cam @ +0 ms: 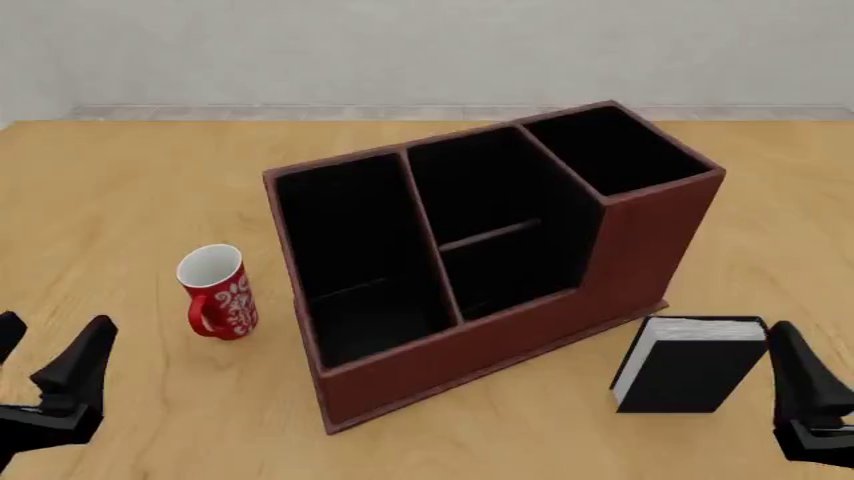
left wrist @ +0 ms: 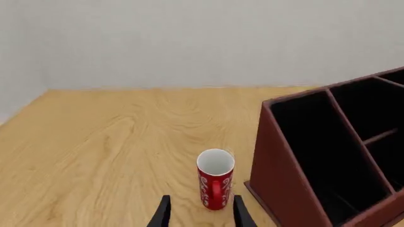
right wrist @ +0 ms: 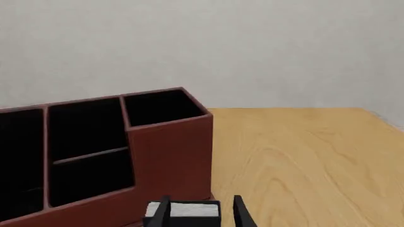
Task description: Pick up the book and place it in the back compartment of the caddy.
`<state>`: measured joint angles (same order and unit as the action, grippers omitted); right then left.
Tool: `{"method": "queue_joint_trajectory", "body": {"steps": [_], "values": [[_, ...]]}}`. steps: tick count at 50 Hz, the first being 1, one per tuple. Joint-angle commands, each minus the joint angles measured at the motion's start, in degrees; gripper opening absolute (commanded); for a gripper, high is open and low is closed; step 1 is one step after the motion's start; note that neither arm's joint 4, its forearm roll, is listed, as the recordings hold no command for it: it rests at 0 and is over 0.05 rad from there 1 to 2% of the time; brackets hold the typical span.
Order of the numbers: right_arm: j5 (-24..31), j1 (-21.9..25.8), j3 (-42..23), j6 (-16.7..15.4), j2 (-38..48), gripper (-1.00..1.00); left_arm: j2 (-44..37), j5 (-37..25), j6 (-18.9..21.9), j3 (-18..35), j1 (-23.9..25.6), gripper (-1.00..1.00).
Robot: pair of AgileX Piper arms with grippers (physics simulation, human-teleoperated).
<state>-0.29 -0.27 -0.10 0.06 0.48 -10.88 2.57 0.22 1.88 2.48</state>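
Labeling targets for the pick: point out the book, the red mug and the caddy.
book (cam: pixel 683 376): front view, on its black front cover.
red mug (cam: pixel 223 298): front view, on its patterned side, below the rim.
caddy (cam: pixel 514 345): front view, on its red-brown front wall.

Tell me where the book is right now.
In the front view the book stands upright on the table's right side, near the caddy's taller end, just ahead of the right gripper.
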Motion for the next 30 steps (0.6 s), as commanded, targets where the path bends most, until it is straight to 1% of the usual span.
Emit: {"method": "queue_joint_trajectory", "body": {"steps": [1,2,3,6,9,10,13,14,15,17,20,22,25,26,28,30], "values": [[0.24,0.31,-0.23,-0.31,-0.23,1.0,10.7,-3.73,-0.27,0.19,-2.8,1.0],[-0.3,0.39,-0.16,-1.09,-0.39,1.0,10.45,-3.52,-0.3,0.39,-2.87,1.0],[-0.29,0.39,-0.15,-1.07,-0.38,1.0,10.54,-3.69,-0.33,0.52,-2.86,1.0],[-0.38,0.25,-0.07,0.34,0.79,1.0,10.66,-3.94,-0.32,0.58,-2.66,1.0],[0.0,0.3,-0.15,-0.15,0.06,1.0,10.65,-4.22,-0.25,0.78,-2.51,1.0],[-0.35,0.39,-0.14,-1.06,-0.35,1.0,10.65,-4.37,-0.3,0.9,-2.39,1.0],[0.4,0.28,-0.26,0.08,-0.02,1.0,10.64,-4.5,-0.38,1.04,-2.15,1.0],[-0.2,0.26,-0.1,0.3,0.59,1.0,10.64,-4.5,-0.38,1.04,-2.15,1.0],[0.46,0.28,-0.33,0.12,0.0,1.0,10.65,-4.55,-0.37,1.06,-1.96,1.0],[-0.15,0.41,-0.33,-1.12,-0.41,1.0,10.66,-4.78,-0.45,1.3,-1.7,1.0],[0.0,0.33,-0.17,-0.47,-0.18,1.0,10.68,-4.79,-0.51,1.29,-1.23,1.0],[-0.74,0.26,-0.04,0.31,1.08,1.0,10.66,-5.26,-0.36,1.79,0.76,1.0],[-0.21,0.39,-0.2,-0.95,-0.35,1.0,10.58,-6.05,-1.25,2.73,3.54,1.0],[-0.23,0.37,-0.13,-0.81,-0.29,1.0,10.74,-6.69,-1.04,3.03,4.53,1.0],[-0.38,0.27,-0.06,0.24,0.67,1.0,10.38,-6.85,-1.04,3.65,5.44,1.0],[-0.24,0.28,-0.12,0.1,0.47,1.0,10.24,-7.22,-1.58,4.33,6.08,1.0]]}}
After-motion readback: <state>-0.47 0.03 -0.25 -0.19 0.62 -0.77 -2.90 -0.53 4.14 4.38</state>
